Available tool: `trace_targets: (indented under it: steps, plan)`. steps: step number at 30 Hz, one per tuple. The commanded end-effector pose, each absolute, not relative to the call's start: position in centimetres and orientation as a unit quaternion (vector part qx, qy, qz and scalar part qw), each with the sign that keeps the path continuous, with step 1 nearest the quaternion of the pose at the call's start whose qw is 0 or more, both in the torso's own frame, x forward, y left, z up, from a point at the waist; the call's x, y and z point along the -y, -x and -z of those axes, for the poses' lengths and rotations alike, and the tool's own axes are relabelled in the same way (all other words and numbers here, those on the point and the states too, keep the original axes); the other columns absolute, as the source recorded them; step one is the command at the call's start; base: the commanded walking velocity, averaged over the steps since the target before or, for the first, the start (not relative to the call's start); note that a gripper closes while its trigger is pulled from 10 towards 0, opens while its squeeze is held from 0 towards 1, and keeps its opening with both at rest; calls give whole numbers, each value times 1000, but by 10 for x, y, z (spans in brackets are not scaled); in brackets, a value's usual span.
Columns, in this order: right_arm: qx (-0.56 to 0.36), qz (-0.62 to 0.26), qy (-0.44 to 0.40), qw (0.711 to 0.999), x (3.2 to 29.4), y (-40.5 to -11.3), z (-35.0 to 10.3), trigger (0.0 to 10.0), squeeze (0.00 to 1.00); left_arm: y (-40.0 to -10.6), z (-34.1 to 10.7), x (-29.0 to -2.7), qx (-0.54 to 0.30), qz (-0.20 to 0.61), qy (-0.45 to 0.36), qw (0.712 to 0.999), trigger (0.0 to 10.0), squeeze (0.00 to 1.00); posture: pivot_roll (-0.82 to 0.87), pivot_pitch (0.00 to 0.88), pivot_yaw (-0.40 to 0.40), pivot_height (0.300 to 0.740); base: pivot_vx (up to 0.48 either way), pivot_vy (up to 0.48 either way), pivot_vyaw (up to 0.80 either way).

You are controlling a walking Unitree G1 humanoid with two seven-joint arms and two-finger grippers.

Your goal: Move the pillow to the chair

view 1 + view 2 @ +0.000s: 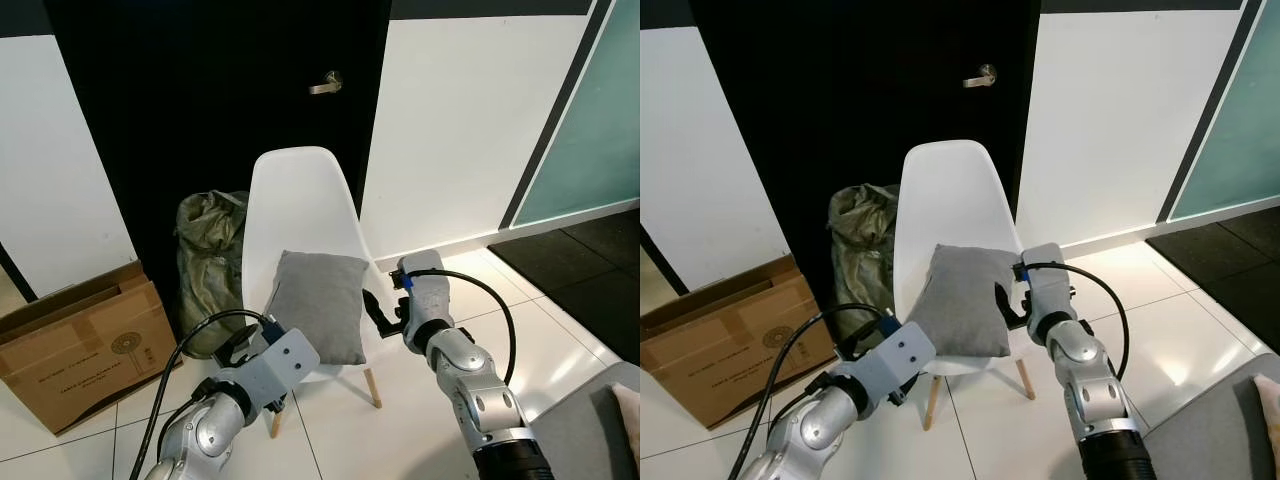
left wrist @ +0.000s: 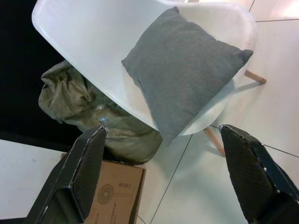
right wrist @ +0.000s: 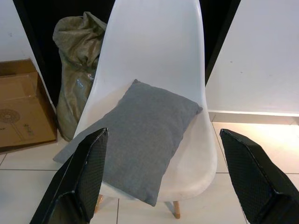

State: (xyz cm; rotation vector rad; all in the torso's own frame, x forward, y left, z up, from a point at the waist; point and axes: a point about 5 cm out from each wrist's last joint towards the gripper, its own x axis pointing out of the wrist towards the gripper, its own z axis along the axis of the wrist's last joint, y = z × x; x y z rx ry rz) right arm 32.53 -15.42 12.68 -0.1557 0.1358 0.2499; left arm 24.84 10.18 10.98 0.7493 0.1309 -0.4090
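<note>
Right wrist view | pillow overhangs chair seat edge | both jaws spread

Plain grey pillow, white chair, olive sack, brown box.
</note>
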Motion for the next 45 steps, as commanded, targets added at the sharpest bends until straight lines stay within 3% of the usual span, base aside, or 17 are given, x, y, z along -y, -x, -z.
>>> trace_targets:
  steps: [1, 4, 7, 10, 14, 15, 25, 45]
  plan:
    - [-76, -127, 69, 987, 153, -323, -124, 10000, 0, -246, -112, -102, -57, 202, -367, 906, 10000, 0, -113, 10, -20, 697, 0, 0, 0]
    - [-77, -129, 72, 986, 153, -323, -124, 10000, 0, -245, -111, -102, -56, 203, -364, 907, 10000, 0, -114, 8, -19, 697, 0, 0, 0]
    - [-88, -116, 59, 988, 159, -325, -123, 10000, 0, -246, -117, -105, -47, 197, -314, 927, 10000, 0, -113, 6, -18, 697, 0, 0, 0]
    - [-99, -95, 16, 990, 170, -329, -123, 10000, 0, -249, -135, -118, -21, 152, -197, 968, 10000, 0, -107, 7, -17, 697, 0, 0, 0]
    - [-94, -90, -5, 992, 175, -332, -126, 10000, 0, -252, -147, -130, -3, 118, -117, 986, 10000, 0, -102, 6, -19, 697, 0, 0, 0]
    - [-89, -90, -12, 992, 177, -334, -128, 10000, 0, -254, -150, -137, 0, 98, -60, 993, 10000, 0, -107, 5, -14, 697, 0, 0, 0]
    - [-79, -111, -51, 989, 169, -331, -134, 10000, 0, -260, -142, -139, -23, 106, 43, 993, 10000, 0, -141, 8, -8, 697, 0, 0, -204]
    - [-97, -62, -33, 993, 193, -323, -123, 10000, 0, -274, -130, -148, -36, 75, 89, 993, 10000, 0, -196, 26, 25, 697, 0, 0, -785]
